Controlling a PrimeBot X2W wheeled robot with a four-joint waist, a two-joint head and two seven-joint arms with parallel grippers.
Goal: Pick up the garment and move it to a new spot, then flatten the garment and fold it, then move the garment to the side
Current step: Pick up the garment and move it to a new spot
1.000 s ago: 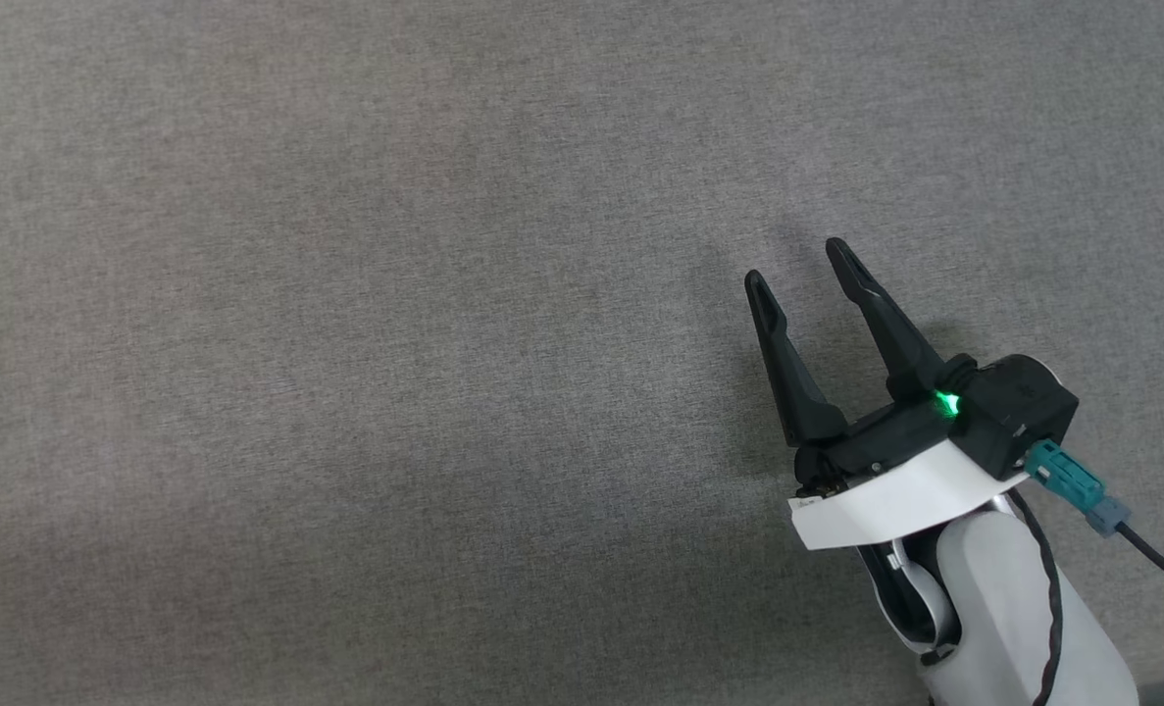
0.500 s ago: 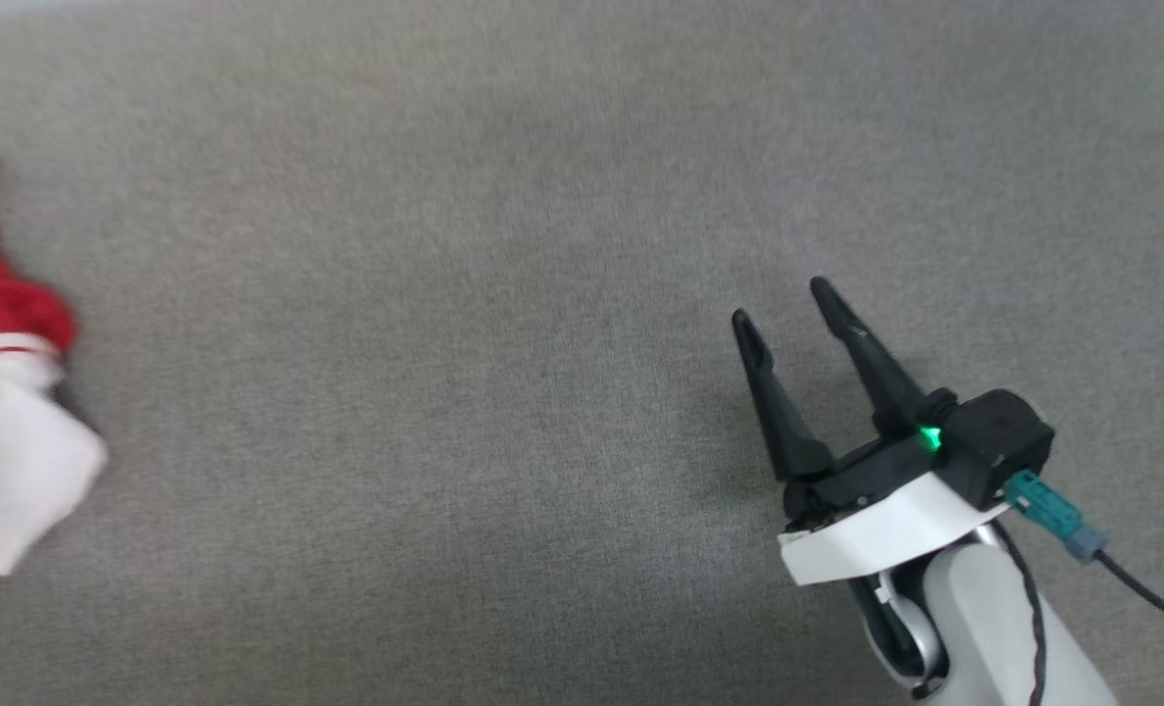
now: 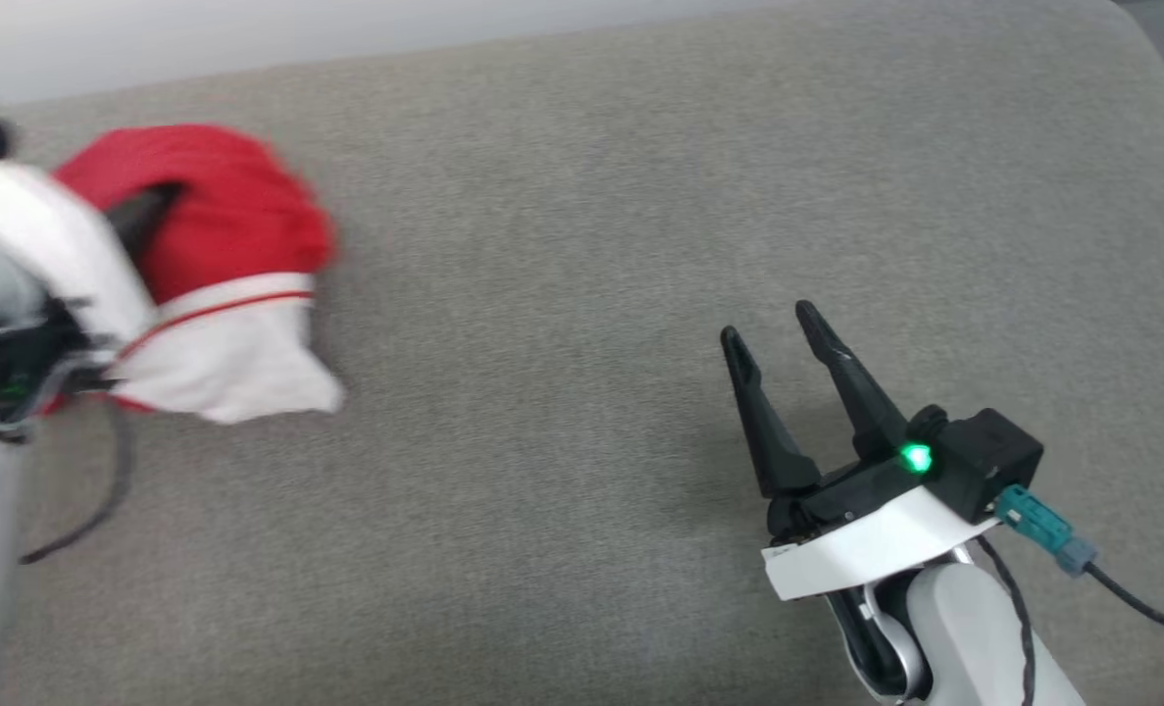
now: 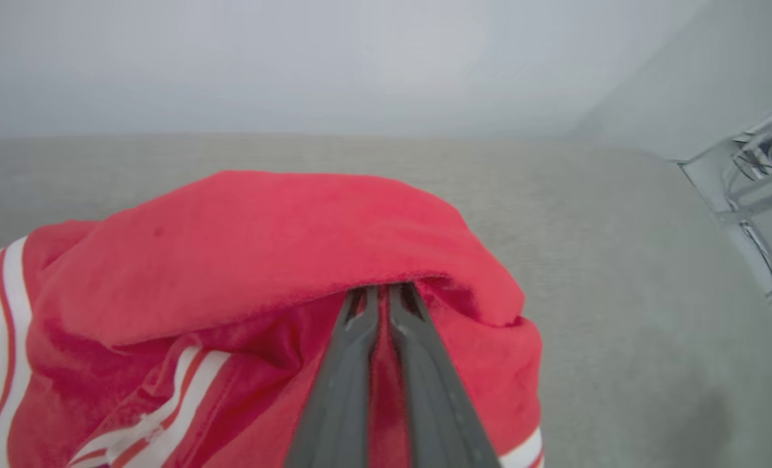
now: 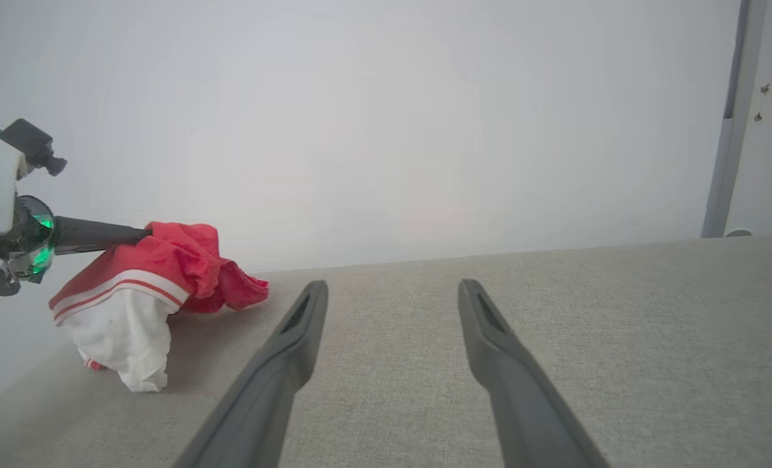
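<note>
The garment [image 3: 219,226], a red T-shirt with a white sleeve and striped trim, hangs bunched at the left of the head view. My left gripper [image 3: 145,211] is shut on its red cloth. In the left wrist view the two fingers press together with their tips [image 4: 386,292] under a red fold of the garment [image 4: 262,234]. The right wrist view shows the garment [image 5: 164,266] dangling from the left gripper [image 5: 140,233], its white sleeve reaching down to the surface. My right gripper [image 3: 770,324] stands open over bare fabric at the lower right, well apart from the shirt, its jaws wide [image 5: 389,289].
A wide grey fabric surface [image 3: 582,245] lies under both arms, its far edge meeting a pale wall [image 3: 248,29]. A cable [image 3: 1140,598] trails from the right wrist. A pale frame with wires [image 4: 759,195] stands at the right of the left wrist view.
The head camera has shifted, bringing the surface's far edge into view. My left gripper has come in from the left with the garment in it. The right gripper stays open.
</note>
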